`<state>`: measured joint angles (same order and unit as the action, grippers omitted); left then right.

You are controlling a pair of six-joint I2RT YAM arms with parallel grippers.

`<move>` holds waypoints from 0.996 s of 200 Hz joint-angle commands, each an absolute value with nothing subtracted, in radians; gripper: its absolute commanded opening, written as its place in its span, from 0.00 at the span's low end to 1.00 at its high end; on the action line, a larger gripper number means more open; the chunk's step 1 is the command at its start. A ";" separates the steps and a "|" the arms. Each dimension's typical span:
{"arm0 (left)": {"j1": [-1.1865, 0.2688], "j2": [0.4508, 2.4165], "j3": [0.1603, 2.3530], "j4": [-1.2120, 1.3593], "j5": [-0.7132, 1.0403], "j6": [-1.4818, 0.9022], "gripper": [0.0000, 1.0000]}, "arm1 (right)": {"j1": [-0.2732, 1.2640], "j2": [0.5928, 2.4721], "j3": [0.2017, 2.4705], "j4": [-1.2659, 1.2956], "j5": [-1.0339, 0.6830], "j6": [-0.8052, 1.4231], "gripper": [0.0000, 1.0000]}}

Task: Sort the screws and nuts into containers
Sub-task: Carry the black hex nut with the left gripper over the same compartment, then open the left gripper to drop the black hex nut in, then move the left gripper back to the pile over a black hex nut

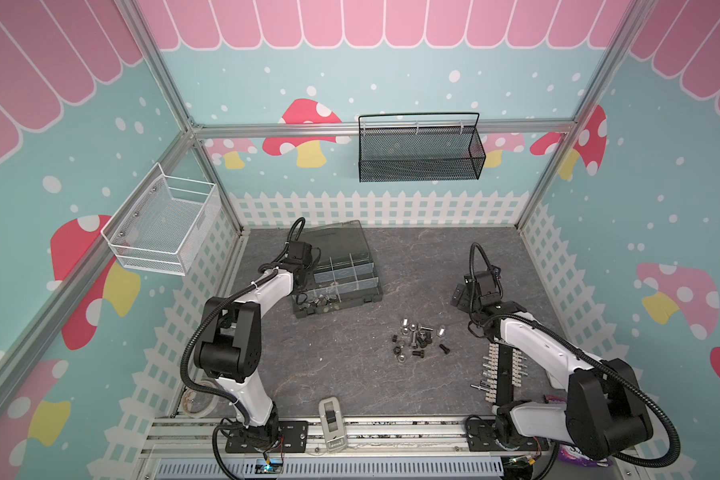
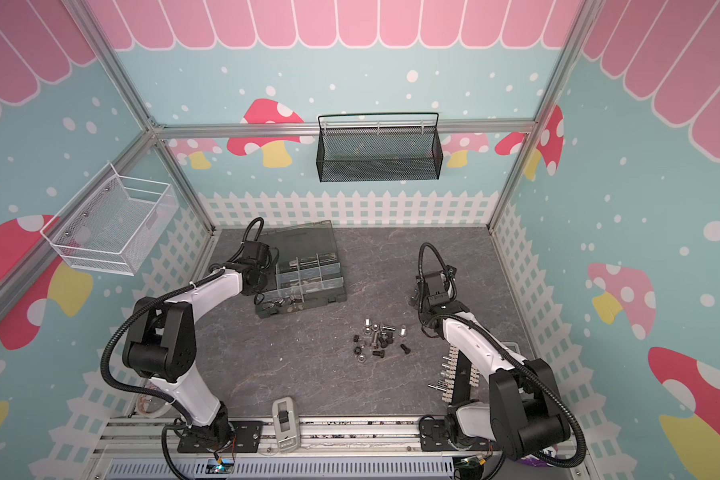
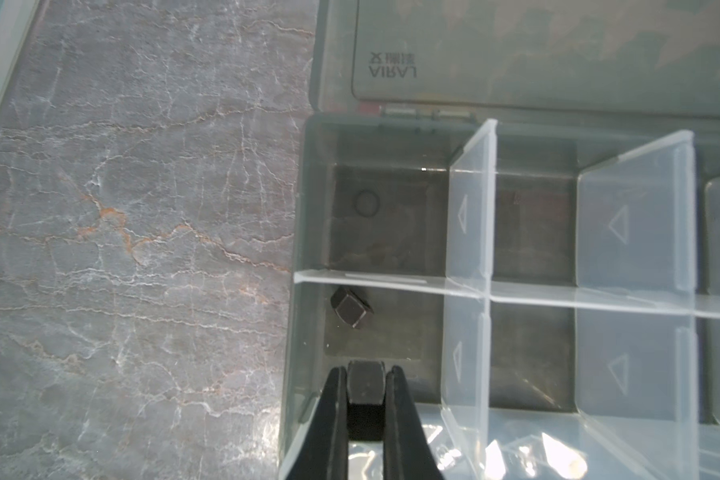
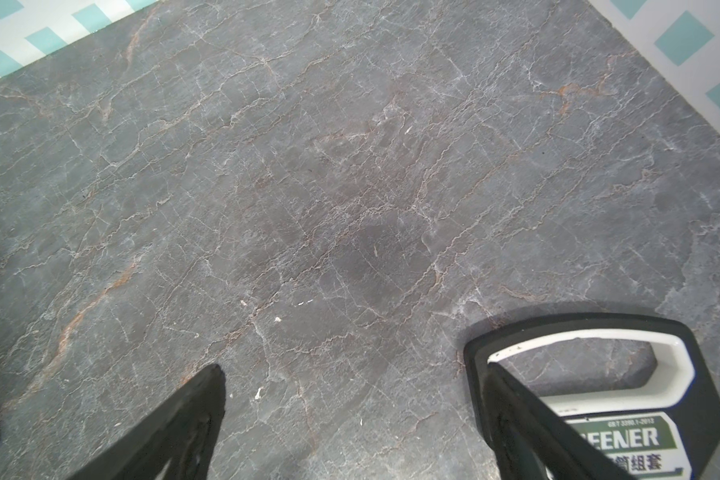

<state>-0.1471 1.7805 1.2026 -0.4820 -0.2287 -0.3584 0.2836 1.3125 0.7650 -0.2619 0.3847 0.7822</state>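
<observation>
Grey marble tabletop (image 1: 329,374) — mushroom-print walls (image 1: 391,75).

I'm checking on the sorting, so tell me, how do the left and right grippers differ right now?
The left gripper is shut on a black hex fastener; the right gripper is open and empty. The left gripper hangs over an organizer compartment; the right gripper hangs over the grey table. Both have black tapered fingers.
</observation>
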 commanded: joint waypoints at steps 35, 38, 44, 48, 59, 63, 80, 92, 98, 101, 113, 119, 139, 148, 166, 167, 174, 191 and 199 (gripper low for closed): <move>-0.140 1.803 1.234 -0.456 -0.236 -0.346 0.36 | 0.290 1.325 0.772 -0.260 0.392 0.783 0.97; -0.140 1.800 1.233 -0.458 -0.236 -0.347 0.37 | 0.290 1.325 0.772 -0.260 0.392 0.783 0.97; -0.140 1.794 1.230 -0.459 -0.234 -0.348 0.38 | 0.290 1.326 0.773 -0.260 0.392 0.782 0.98; -0.140 1.789 1.228 -0.459 -0.233 -0.349 0.38 | 0.290 1.327 0.775 -0.261 0.393 0.782 0.97; -0.140 1.770 1.219 -0.459 -0.225 -0.351 0.39 | 0.290 1.326 0.776 -0.260 0.393 0.782 0.97; -0.140 1.761 1.215 -0.461 -0.221 -0.352 0.39 | 0.290 1.326 0.775 -0.260 0.393 0.782 0.97; -0.142 1.724 1.195 -0.460 -0.190 -0.360 0.40 | 0.289 1.325 0.774 -0.260 0.395 0.783 0.97; -0.148 1.690 1.175 -0.461 -0.165 -0.373 0.41 | 0.290 1.325 0.773 -0.261 0.395 0.784 0.97; -0.152 1.672 1.164 -0.460 -0.149 -0.379 0.41 | 0.290 1.325 0.770 -0.260 0.393 0.785 0.97; -0.155 1.664 1.160 -0.459 -0.141 -0.380 0.41 | 0.291 1.325 0.771 -0.260 0.393 0.786 0.97; -0.179 1.626 1.138 -0.459 -0.123 -0.383 0.42 | 0.290 1.325 0.769 -0.259 0.393 0.788 0.97; -0.199 1.606 1.130 -0.459 -0.121 -0.382 0.43 | 0.290 1.325 0.768 -0.259 0.392 0.788 0.97; -0.285 1.549 1.100 -0.459 -0.122 -0.385 0.47 | 0.290 1.326 0.767 -0.260 0.394 0.791 0.97; -0.331 1.531 1.090 -0.458 -0.123 -0.386 0.49 | 0.290 1.327 0.766 -0.261 0.395 0.792 0.97; -0.431 1.519 1.079 -0.454 -0.120 -0.395 0.53 | 0.290 1.327 0.763 -0.260 0.396 0.798 0.97; -0.439 1.519 1.078 -0.454 -0.120 -0.396 0.53 | 0.290 1.328 0.763 -0.261 0.395 0.799 0.97; -0.476 1.523 1.075 -0.454 -0.116 -0.399 0.54 | 0.290 1.328 0.763 -0.260 0.395 0.801 0.97; -0.560 1.546 1.074 -0.454 -0.108 -0.404 0.57 | 0.290 1.331 0.762 -0.262 0.396 0.800 0.97; -0.600 1.560 1.076 -0.454 -0.107 -0.406 0.58 | 0.290 1.331 0.762 -0.266 0.399 0.801 0.97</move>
